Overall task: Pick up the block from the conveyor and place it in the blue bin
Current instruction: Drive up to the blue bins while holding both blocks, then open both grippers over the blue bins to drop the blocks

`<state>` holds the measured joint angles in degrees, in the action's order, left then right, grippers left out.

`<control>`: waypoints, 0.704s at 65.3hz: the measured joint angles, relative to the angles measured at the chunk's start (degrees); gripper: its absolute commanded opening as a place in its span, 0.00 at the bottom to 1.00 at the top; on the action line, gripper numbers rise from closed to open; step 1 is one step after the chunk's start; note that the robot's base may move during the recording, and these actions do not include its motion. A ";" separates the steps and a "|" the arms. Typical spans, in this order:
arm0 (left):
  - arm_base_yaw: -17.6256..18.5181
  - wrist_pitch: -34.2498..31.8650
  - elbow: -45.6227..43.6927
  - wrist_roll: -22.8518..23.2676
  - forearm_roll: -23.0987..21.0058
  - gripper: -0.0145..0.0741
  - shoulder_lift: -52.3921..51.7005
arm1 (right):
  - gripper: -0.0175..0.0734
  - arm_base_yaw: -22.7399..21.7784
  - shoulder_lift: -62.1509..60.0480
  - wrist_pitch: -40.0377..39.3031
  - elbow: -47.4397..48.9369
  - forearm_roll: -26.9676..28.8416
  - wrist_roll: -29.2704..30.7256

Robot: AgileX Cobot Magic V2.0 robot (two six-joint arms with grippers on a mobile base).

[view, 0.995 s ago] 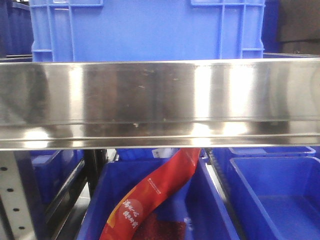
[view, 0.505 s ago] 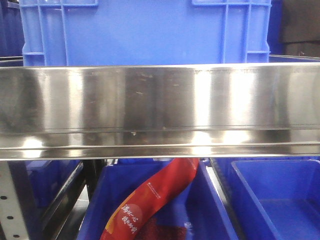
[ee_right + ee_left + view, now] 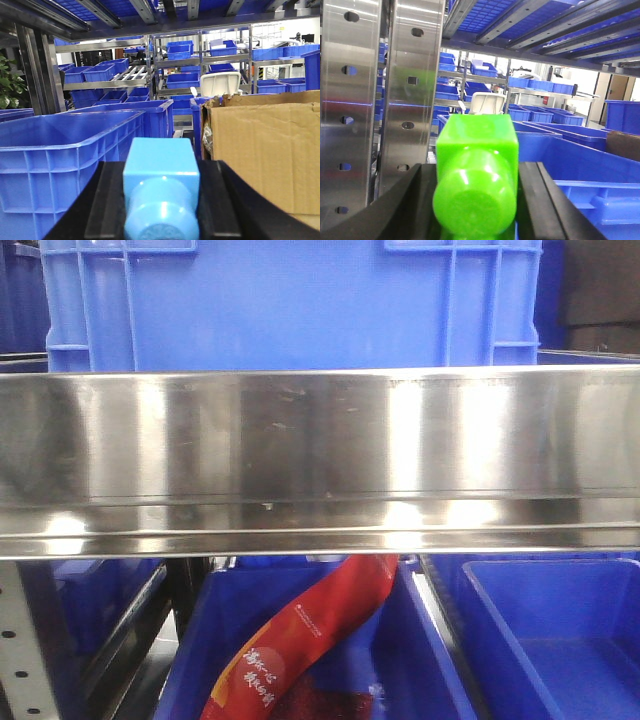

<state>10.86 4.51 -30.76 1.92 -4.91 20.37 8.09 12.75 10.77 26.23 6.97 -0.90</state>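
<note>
Left gripper (image 3: 477, 200) clenched on the green block (image 3: 477, 150); right gripper (image 3: 161, 200) clenched on a light blue block (image 3: 161, 167).
In the left wrist view the green block sits wedged between the two black fingers (image 3: 542, 200), its rounded end toward the camera. A perforated steel upright (image 3: 415, 90) stands to the left, and the rim of a blue bin (image 3: 570, 160) lies behind and to the right. In the right wrist view the light blue block is pinched the same way, with a blue crate (image 3: 60, 150) on the left and a cardboard box (image 3: 265, 150) on the right. The front view shows a steel shelf rail (image 3: 320, 450) across the frame and a red packet (image 3: 310, 635) lying in a blue tub (image 3: 425, 670) below.
</note>
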 measured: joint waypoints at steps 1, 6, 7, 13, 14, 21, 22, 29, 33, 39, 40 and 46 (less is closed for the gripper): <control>0.00 0.00 0.00 0.00 0.00 0.04 0.00 | 0.02 0.00 0.00 0.00 0.00 0.00 0.00; 0.00 -0.11 0.00 0.00 0.00 0.04 0.00 | 0.02 0.00 0.00 0.13 0.00 0.00 0.00; 0.00 -0.11 0.00 0.00 0.00 0.04 0.00 | 0.02 0.00 0.00 0.40 0.00 0.00 0.00; 0.00 0.77 -0.48 0.00 0.11 0.04 0.00 | 0.02 0.00 0.00 1.17 0.13 0.00 0.00; 0.00 1.29 -0.97 0.00 0.11 0.04 0.11 | 0.02 0.00 0.00 1.33 0.15 0.00 0.12; 0.00 7.99 -5.85 -1.11 0.94 0.04 2.73 | 0.02 0.00 1.35 3.13 2.51 0.00 1.92; 0.12 9.43 -6.70 -1.51 1.09 0.04 3.29 | 0.02 0.00 1.71 3.38 3.19 0.00 2.25; 1.14 14.53 -13.29 -6.24 1.49 0.04 8.70 | 0.02 0.00 5.10 4.74 6.90 0.00 4.71; 2.23 15.57 -17.32 -8.03 1.49 0.04 12.50 | 0.02 0.24 8.24 4.77 9.74 0.00 5.50; 4.54 15.99 -21.53 -8.81 1.59 0.04 18.10 | 0.02 1.38 12.80 4.87 13.13 0.00 5.88; 4.98 16.03 -22.45 -8.89 1.59 0.04 18.95 | 0.02 1.61 13.60 4.81 13.64 0.00 5.88; 8.83 16.15 -25.87 -9.16 1.59 0.04 24.43 | 0.02 4.09 19.32 4.95 17.28 0.00 5.99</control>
<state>19.69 20.66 -56.62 -7.24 -3.32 44.80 12.18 32.07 15.72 43.51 6.97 5.09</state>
